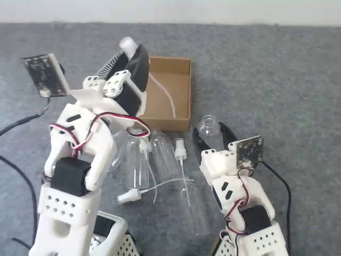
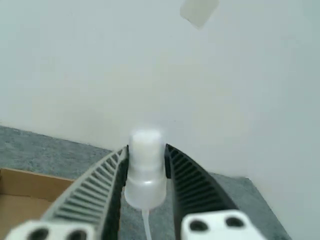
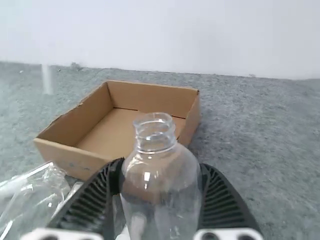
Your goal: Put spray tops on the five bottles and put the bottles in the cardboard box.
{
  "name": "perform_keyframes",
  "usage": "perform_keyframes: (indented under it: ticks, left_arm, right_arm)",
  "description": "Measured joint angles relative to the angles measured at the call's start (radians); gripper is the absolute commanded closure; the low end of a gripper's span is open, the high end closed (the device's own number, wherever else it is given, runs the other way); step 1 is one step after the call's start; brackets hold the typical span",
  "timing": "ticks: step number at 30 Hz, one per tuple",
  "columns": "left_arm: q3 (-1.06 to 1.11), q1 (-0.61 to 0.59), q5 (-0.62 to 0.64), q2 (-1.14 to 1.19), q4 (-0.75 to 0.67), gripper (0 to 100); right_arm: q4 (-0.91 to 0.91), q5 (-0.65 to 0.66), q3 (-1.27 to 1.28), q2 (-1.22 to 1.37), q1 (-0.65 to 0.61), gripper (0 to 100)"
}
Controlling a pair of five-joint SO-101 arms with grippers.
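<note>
Clear bottle (image 3: 157,180) pinched in right gripper (image 3: 160,167); spray top (image 2: 146,172) in left gripper (image 2: 146,150).

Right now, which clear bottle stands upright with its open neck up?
The bottle held in the right gripper, beside the cardboard box. The other bottles lie on their sides on the carpet.

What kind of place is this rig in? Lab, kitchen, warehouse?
Likely a lab or workshop test bench: a grey felt-like mat as the work surface, a bare white wall behind, and staged props, a cardboard box and clear bottles.
</note>
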Motion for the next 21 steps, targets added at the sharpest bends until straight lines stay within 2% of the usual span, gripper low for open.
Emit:
perform_keyframes:
  ticks: [5, 15, 21]
  left_arm:
    - [0.0, 0.025, 0.048, 0.0, -0.006, 99]
    - [0.129, 0.068, 0.055, 0.0, -0.204, 99]
    - [0.149, 0.117, 0.054, 0.0, -0.226, 99]
  right_arm:
    - [0.002, 0.028, 0.0, 0.0, -0.038, 95.0]
    - [0.021, 0.037, 0.0, 0.0, -0.077, 95.0]
    - [0.021, 0.04, 0.0, 0.0, -0.089, 95.0]
